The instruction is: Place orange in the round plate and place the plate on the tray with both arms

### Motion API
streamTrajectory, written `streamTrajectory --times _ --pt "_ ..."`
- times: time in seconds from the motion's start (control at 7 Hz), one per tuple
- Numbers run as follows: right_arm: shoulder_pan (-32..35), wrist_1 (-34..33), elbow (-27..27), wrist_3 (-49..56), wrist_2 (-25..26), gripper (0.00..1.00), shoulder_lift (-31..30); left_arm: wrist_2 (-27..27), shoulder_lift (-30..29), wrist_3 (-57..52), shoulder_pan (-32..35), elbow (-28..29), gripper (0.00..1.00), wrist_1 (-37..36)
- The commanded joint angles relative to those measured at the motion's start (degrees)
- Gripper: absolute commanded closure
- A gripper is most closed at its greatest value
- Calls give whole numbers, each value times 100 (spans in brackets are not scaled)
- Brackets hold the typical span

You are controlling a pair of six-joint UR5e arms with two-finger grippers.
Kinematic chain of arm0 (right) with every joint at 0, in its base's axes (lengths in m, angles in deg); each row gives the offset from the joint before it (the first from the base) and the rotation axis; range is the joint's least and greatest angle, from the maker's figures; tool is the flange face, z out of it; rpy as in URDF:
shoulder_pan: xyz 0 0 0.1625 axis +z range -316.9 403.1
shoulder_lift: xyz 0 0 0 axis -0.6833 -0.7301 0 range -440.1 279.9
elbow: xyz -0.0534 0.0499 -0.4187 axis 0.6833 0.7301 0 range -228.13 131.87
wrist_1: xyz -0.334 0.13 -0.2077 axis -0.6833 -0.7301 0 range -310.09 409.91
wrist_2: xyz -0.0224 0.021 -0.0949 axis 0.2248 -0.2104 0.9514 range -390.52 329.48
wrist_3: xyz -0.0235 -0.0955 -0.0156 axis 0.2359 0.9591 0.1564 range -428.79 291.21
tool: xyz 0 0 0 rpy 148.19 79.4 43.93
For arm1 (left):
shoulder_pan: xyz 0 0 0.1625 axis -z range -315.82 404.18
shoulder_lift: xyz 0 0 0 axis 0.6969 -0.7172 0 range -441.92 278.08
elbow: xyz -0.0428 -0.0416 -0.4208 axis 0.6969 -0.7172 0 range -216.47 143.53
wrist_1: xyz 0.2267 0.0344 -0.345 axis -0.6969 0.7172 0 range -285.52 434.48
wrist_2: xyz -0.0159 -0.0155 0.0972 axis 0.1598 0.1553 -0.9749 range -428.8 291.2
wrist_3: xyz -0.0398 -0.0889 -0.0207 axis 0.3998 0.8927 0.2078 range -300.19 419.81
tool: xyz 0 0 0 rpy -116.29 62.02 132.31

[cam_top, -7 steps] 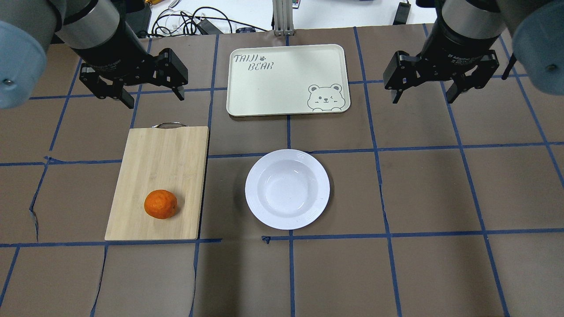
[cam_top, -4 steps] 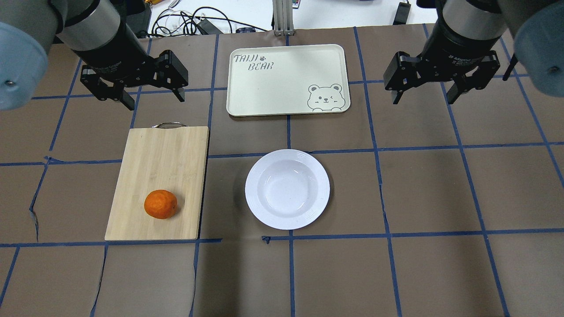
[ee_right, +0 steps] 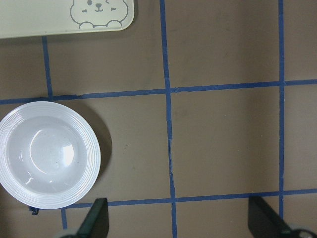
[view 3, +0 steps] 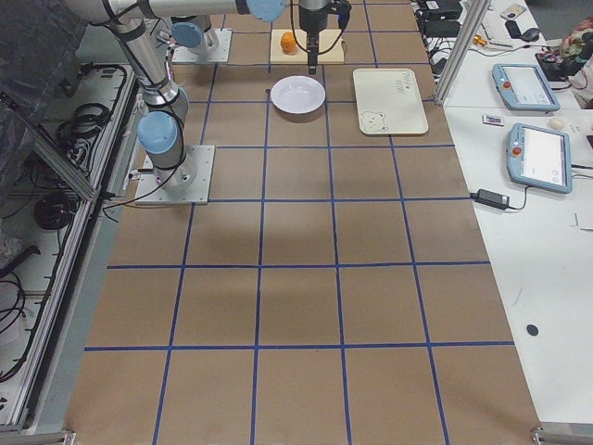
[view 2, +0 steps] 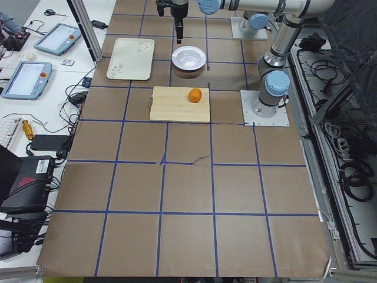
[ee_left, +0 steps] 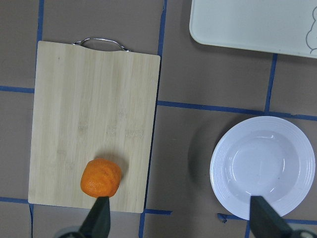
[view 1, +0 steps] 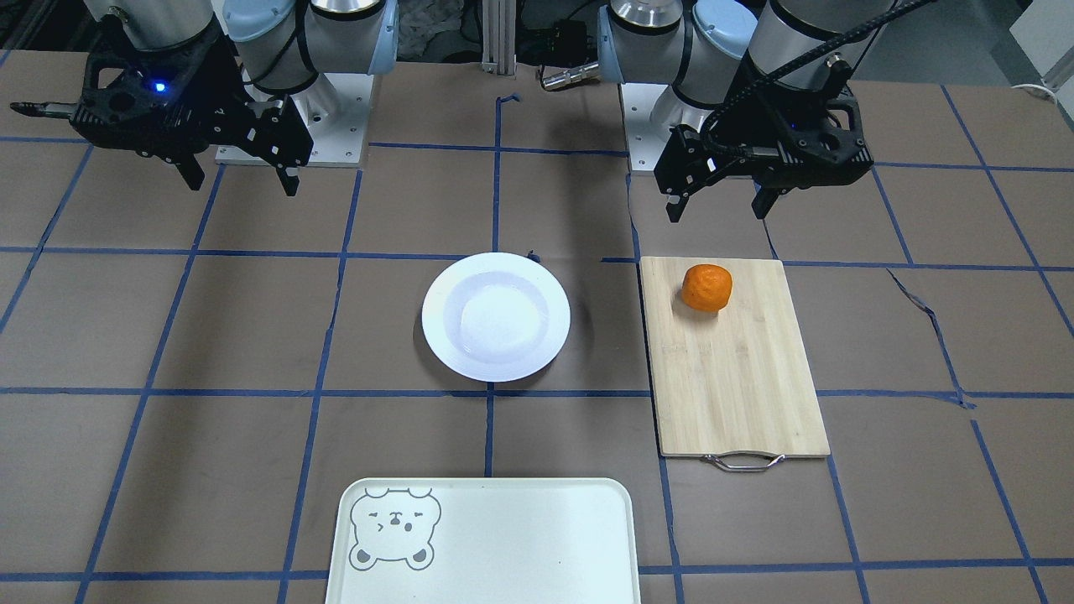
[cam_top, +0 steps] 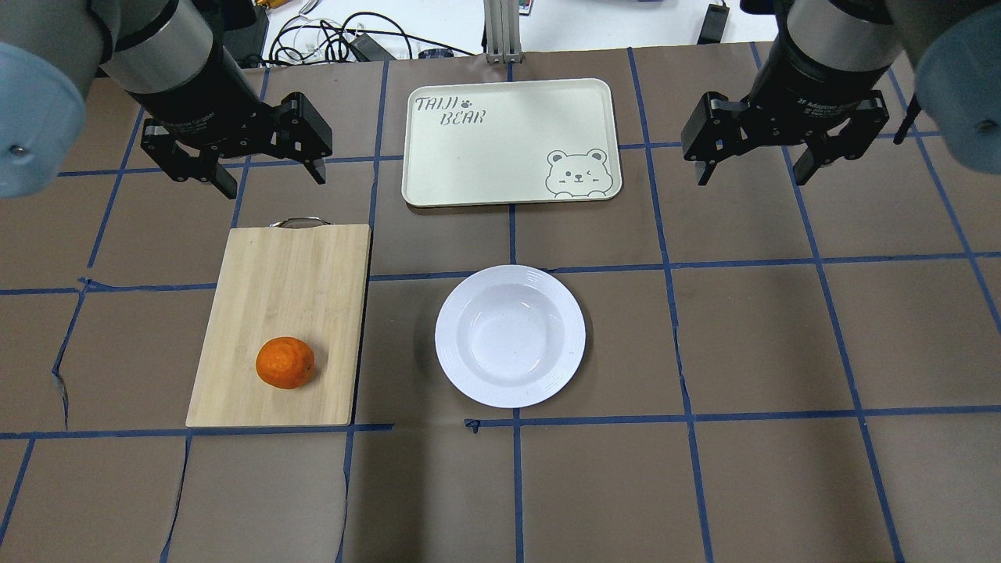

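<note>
A table [cam_top: 782, 336] covered in brown paper with a blue tape grid fills the overhead view. The left arm [cam_top: 168, 62] enters from the upper left corner and the right arm [cam_top: 829, 39] from the upper right corner. The cream tray [cam_top: 500, 156] lies at top centre, with a bear face [cam_top: 576, 172] drawn in its lower right corner. Left of centre lies a bamboo cutting board [cam_top: 289, 289], with its metal handle [cam_top: 299, 222] toward the top of the frame. The white round plate [cam_top: 510, 336] sits just below centre, apart from both the board and the tray. The left gripper [cam_top: 275, 180] hangs above the table at upper left, jaws spread wide and holding nothing. The right gripper [cam_top: 751, 180] hangs at upper right, beside the tray, likewise spread and empty. The orange [cam_top: 285, 363] rests on the lower part of the board, left of the plate and well apart from it.
</note>
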Motion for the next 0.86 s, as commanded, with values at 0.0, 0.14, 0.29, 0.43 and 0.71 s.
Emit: streamTrajectory --times 0.0,0.14,0.29,0.43,0.71 --pt "0 0 -3 0 0 0 -2 -4 5 -4 -7 -7 0 7" --pt "0 0 -3 0 9 0 -2 -4 5 -4 -7 -7 0 7" --pt "-9 0 -3 9 26 0 -2 -21 -4 -4 -33 -7 0 33" --pt "0 0 -3 26 18 0 -2 -135 -109 -21 -68 1 0 68" --pt "-9 0 -3 44 27 0 -2 -293 -434 -83 -86 -513 0 -27"
